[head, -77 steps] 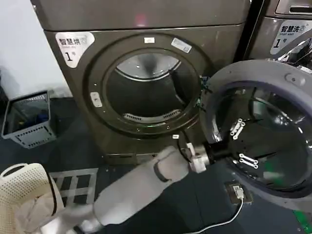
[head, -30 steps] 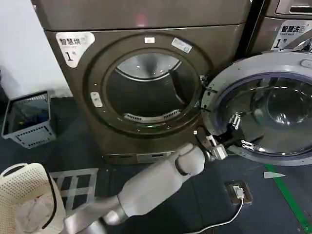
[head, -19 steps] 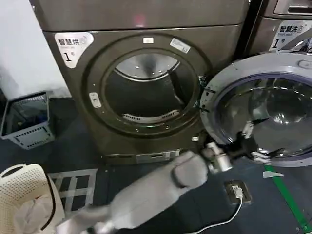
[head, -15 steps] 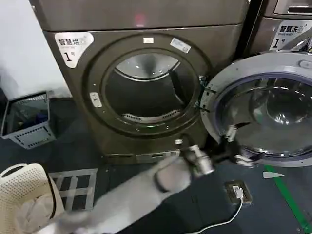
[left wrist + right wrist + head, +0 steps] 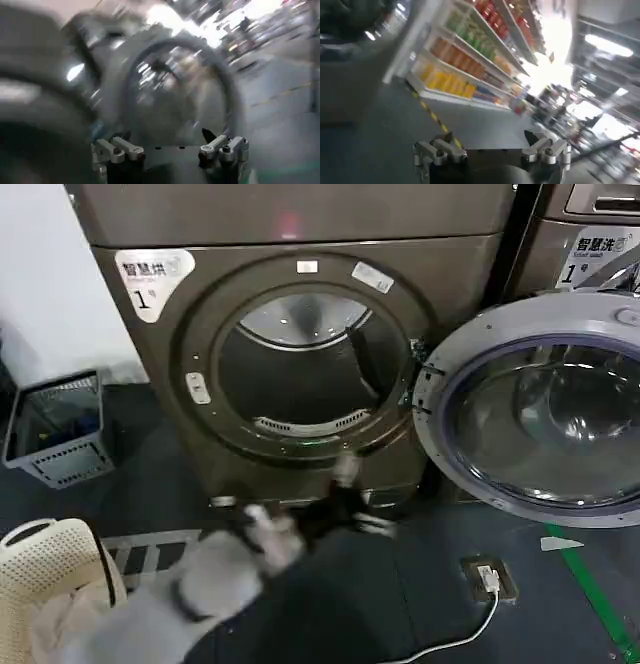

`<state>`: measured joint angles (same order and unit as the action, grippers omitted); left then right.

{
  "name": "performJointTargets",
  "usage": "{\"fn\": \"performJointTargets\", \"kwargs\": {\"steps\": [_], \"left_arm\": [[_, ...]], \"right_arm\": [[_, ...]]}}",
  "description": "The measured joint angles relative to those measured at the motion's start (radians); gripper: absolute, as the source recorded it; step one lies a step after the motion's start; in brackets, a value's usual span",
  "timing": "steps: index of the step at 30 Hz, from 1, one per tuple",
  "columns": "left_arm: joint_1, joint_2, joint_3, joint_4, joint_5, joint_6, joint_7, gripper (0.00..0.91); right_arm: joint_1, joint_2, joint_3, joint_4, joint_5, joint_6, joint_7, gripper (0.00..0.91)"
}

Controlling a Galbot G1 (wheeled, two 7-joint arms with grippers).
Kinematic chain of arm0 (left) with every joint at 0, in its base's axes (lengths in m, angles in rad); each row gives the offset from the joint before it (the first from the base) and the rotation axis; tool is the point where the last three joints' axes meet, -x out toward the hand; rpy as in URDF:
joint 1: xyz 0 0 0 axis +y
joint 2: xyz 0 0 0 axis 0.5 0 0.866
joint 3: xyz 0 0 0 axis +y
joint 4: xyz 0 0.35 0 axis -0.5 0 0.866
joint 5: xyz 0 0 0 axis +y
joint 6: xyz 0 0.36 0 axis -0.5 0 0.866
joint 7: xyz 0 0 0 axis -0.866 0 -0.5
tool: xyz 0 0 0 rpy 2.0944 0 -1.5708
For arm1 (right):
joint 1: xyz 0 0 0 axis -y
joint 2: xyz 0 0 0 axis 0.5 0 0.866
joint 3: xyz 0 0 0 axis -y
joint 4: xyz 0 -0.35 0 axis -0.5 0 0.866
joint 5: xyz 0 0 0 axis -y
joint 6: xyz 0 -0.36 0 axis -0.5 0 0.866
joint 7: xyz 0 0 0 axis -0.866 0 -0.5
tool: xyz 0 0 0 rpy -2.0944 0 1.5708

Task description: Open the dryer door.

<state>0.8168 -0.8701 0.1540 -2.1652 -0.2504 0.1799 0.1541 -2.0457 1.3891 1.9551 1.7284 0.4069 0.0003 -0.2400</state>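
My dryer [image 5: 300,334] is sitting at upper centre, its door [image 5: 540,409] hanging open at right; baskets [image 5: 55,429] are lying lower left, my left gripper [image 5: 345,509] below the opening.

The left arm [image 5: 200,594] reaches up from the lower left of the head view, its pale forearm blurred, the wrist pointing toward the base of the dryer [image 5: 290,334]. The left gripper [image 5: 350,504] sits low in front of the dryer, below the drum opening and apart from the open door [image 5: 530,409]. In the left wrist view its fingers [image 5: 120,149] stand spread with nothing between them. In the right wrist view the right gripper [image 5: 490,149] is likewise spread and empty.
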Motion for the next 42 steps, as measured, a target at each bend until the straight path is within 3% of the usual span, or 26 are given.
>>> {"fn": "performJointTargets", "kwargs": {"steps": [11, 25, 33, 42], "left_arm": [[0.402, 0.111, -0.535, -0.025, -0.228, 0.182, -0.045, 0.907], [0.629, 0.17, -0.957, 0.076, -0.754, 0.557, -0.321, 0.907], [0.74, 0.264, -1.072, 0.164, -0.985, 0.558, -0.468, 0.907], [0.782, 0.388, -1.05, 0.306, -1.268, 0.557, -0.677, 0.907]], "right_arm": [[0.02, 0.036, 0.005, -0.074, -0.007, -0.024, 0.055, 0.907], [0.034, 0.051, 0.003, -0.145, -0.003, -0.004, 0.049, 0.907], [0.048, 0.058, -0.013, -0.158, 0.0, 0.006, 0.047, 0.907], [0.05, 0.054, -0.012, -0.168, 0.021, 0.004, 0.056, 0.907]]}}
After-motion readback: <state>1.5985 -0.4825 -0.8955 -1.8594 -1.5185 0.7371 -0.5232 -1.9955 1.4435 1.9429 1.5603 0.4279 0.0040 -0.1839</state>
